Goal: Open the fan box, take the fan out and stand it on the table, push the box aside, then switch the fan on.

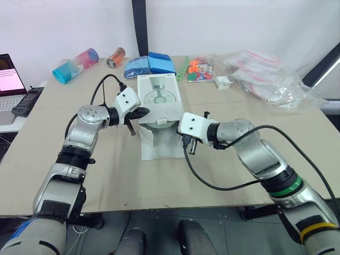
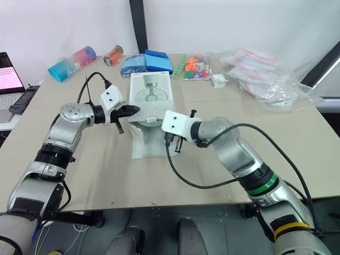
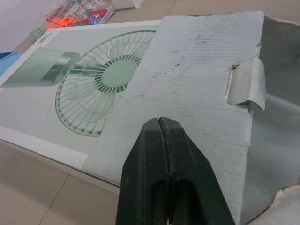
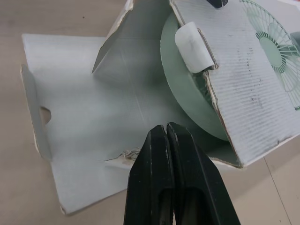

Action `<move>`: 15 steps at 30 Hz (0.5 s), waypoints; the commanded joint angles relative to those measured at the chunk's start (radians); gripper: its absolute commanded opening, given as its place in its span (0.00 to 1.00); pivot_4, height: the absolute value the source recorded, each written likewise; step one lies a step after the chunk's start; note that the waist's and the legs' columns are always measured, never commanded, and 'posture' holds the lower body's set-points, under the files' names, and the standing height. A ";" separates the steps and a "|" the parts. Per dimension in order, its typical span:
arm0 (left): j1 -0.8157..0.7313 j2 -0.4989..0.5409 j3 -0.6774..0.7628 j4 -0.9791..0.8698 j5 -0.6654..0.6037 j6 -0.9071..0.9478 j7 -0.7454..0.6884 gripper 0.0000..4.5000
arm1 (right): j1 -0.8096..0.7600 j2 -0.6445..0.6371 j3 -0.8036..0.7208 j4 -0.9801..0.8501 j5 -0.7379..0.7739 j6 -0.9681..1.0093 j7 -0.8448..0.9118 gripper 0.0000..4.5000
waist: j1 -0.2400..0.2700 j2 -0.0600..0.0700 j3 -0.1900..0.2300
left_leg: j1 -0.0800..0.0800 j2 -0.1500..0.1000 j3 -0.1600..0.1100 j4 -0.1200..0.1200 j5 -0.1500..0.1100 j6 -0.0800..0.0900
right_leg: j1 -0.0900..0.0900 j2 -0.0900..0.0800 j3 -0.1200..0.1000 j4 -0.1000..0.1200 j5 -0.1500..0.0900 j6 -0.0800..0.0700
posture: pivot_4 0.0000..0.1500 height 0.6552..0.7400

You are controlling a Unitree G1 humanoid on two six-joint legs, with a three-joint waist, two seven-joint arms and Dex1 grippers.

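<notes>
The white fan box [image 1: 159,95], printed with a green fan, lies flat mid-table. Its near end is open and its long flap [image 1: 159,146] is spread on the table towards me. The pale green fan [image 4: 185,93] sits inside the opening, partly under the top panel [image 3: 197,79]. My left gripper [image 1: 144,112] is shut with nothing in it, its tip [image 3: 161,121] at the near left edge of that panel. My right gripper [image 4: 165,127] is also shut and empty. It hovers just above the spread flap, in front of the opening on the right.
Along the far edge lie a pink-and-blue bottle [image 1: 75,65], a can [image 1: 115,57], blue packs [image 1: 151,65], a colourful packet [image 1: 199,69] and crumpled plastic bags [image 1: 271,77]. A laptop [image 1: 8,79] stands off the left edge. Bare tabletop lies left and right of the box.
</notes>
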 commanded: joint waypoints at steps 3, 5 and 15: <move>-0.011 0.003 0.017 -0.012 -0.006 -0.005 -0.001 0.00 | 0.003 -0.060 -0.044 -0.033 -0.026 -0.070 0.048 0.01 | 0.000 0.000 0.000 | 0.000 0.000 0.000 0.000 0.000 0.000 | 0.000 0.000 0.000 0.000 0.000 0.000 | 1.00 1.00; -0.011 0.004 0.017 -0.012 -0.006 -0.005 -0.002 0.00 | 0.004 -0.069 -0.052 -0.004 -0.036 -0.089 0.047 0.01 | 0.000 0.000 0.000 | 0.000 0.000 0.000 0.000 0.000 0.000 | 0.000 0.000 0.000 0.000 0.000 0.000 | 1.00 1.00; -0.005 0.012 0.017 -0.021 -0.004 0.000 -0.005 0.00 | 0.001 -0.077 -0.054 0.130 -0.139 -0.167 0.025 0.01 | 0.001 0.000 0.000 | 0.000 0.000 0.000 0.000 0.000 -0.001 | 0.000 0.000 0.000 0.000 0.000 0.000 | 1.00 1.00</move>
